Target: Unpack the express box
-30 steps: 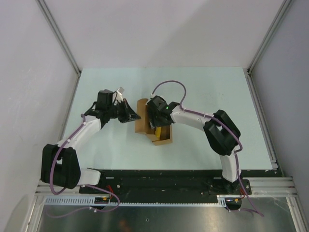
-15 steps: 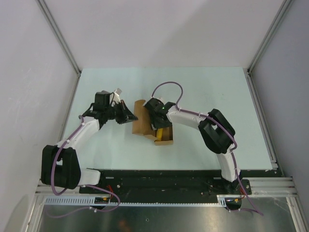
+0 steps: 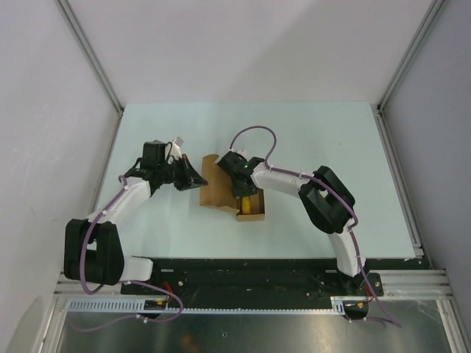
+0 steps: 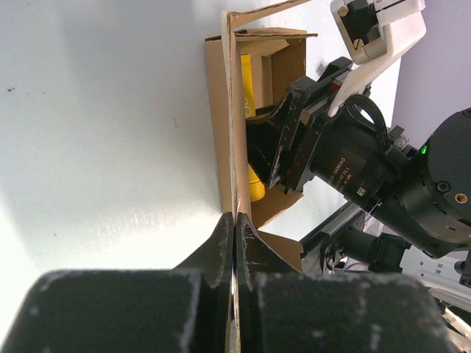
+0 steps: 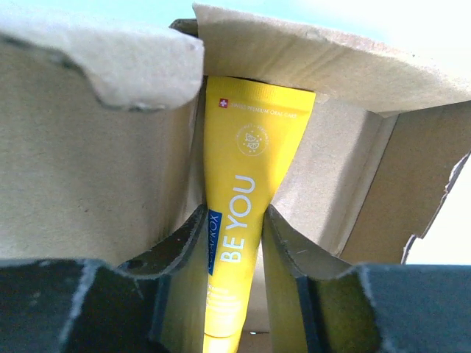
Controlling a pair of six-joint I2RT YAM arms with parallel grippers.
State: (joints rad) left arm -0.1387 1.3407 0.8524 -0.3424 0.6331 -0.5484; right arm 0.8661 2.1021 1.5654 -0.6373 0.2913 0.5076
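Observation:
The express box (image 3: 214, 189) is a small brown carton lying open mid-table. In the left wrist view its lid flap (image 4: 228, 118) stands edge-on. My left gripper (image 3: 197, 179) is shut on that flap's edge (image 4: 234, 220). A yellow tube (image 5: 246, 162) printed "BE YOU" lies inside the box and also shows in the top view (image 3: 253, 202). My right gripper (image 3: 244, 193) reaches into the box. Its fingers (image 5: 234, 220) press against both sides of the tube. The tube's lower end shows between the fingers.
The box's torn side flaps (image 5: 110, 55) hang over the opening above the tube. The right wrist's body (image 4: 331, 154) fills the space just beyond the box in the left wrist view. Grey walls and metal rails (image 3: 397, 81) bound the pale table.
My right gripper has gone lower into the box, towards its near end. The box and my left gripper have shifted slightly left and nearer. The flap stays pinched.

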